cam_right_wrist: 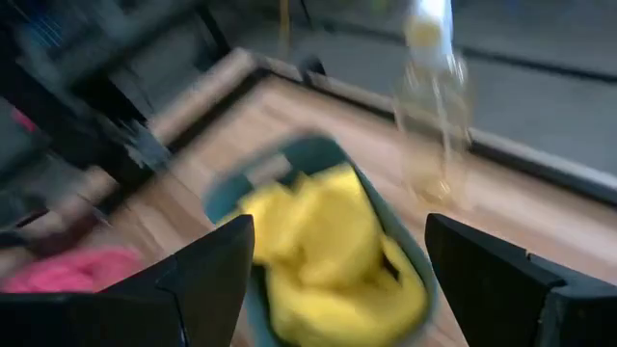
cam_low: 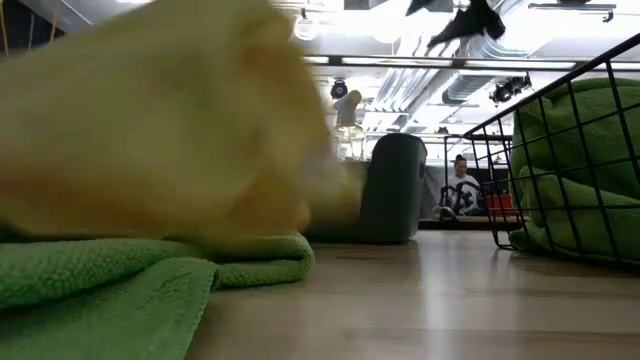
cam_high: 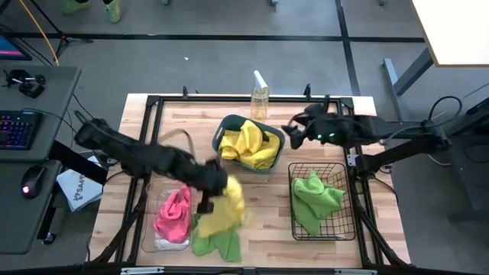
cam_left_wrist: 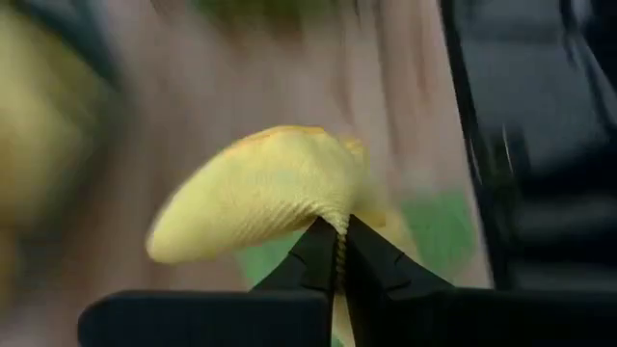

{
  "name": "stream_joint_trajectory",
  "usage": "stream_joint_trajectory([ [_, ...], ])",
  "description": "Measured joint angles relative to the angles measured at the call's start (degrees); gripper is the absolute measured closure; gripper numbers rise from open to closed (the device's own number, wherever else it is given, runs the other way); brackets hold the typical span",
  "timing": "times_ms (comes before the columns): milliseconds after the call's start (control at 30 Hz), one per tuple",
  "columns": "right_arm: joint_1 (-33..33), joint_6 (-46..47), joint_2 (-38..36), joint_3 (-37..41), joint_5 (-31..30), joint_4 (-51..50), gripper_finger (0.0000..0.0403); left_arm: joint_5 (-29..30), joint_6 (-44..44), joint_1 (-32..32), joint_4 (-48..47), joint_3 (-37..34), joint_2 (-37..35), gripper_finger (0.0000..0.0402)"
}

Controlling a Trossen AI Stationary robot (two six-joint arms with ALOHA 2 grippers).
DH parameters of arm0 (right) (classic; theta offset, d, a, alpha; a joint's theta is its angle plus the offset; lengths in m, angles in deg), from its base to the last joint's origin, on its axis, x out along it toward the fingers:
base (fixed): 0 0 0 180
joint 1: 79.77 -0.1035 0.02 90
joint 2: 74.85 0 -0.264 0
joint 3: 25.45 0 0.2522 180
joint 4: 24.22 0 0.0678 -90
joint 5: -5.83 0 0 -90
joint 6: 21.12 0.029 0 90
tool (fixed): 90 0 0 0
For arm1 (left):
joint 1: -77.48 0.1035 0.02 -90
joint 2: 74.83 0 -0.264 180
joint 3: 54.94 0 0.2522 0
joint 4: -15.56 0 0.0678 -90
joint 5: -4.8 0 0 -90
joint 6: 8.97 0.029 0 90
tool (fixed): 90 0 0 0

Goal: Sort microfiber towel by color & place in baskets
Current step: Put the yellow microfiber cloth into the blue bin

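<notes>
**Yellow towel pinched and lifted at the table's near edge**

On the wooden table (cam_high: 260,229) three bins sit in a loose row. Largest is the black wire basket (cam_high: 321,200) on the right side, with a green towel (cam_high: 315,197) bundled inside. Next, the teal tub (cam_high: 249,143) stands toward the far side, near the middle, full of yellow towels (cam_high: 248,145); a spray bottle (cam_high: 260,97) stands just behind it at the table's far edge. The clear tub (cam_high: 170,221) lies at the near left and holds a pink towel (cam_high: 174,214).

Between the clear tub and the wire basket, a green cloth (cam_high: 218,244) lies flat on the wood at the near edge. Over it hangs a yellow towel (cam_high: 224,208), gripped by the left gripper (cam_high: 206,205), whose fingers are clenched tight on a fold of the fabric (the left wrist view shows the two tips pinching it).

Beyond the teal tub's right corner, the right gripper (cam_high: 293,130) hangs above the table with its fingers (cam_right_wrist: 207,280) spread wide and nothing between them.
</notes>
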Motion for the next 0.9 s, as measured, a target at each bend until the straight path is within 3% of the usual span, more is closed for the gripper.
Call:
stream_joint_trajectory([
  [167,0.0,-5.6,-4.6,0.0,-3.9,7.5,0.0100,17.4,15.3,6.3,4.8,8.5,-5.3,0.0401],
  [267,0.0,-7.1,-6.7,0.0,-5.9,8.2,0.0100,21.5,24.3,11.1,12.6,12.1,-5.5,0.0401],
  [467,0.0,-6.9,-9.3,0.0,-6.8,6.8,0.0100,20.6,32.6,18.9,24.7,13.0,-4.8,0.0401],
  [700,0.0,-5.6,-9.7,0.0,-6.7,4.9,0.0100,15.5,30.1,23.4,20.5,12.2,0.4,0.0402],
  [900,0.0,-4.3,-9.7,0.0,-6.6,2.4,0.0100,13.3,26.3,23.6,27.0,1.6,4.3,0.0401],
])
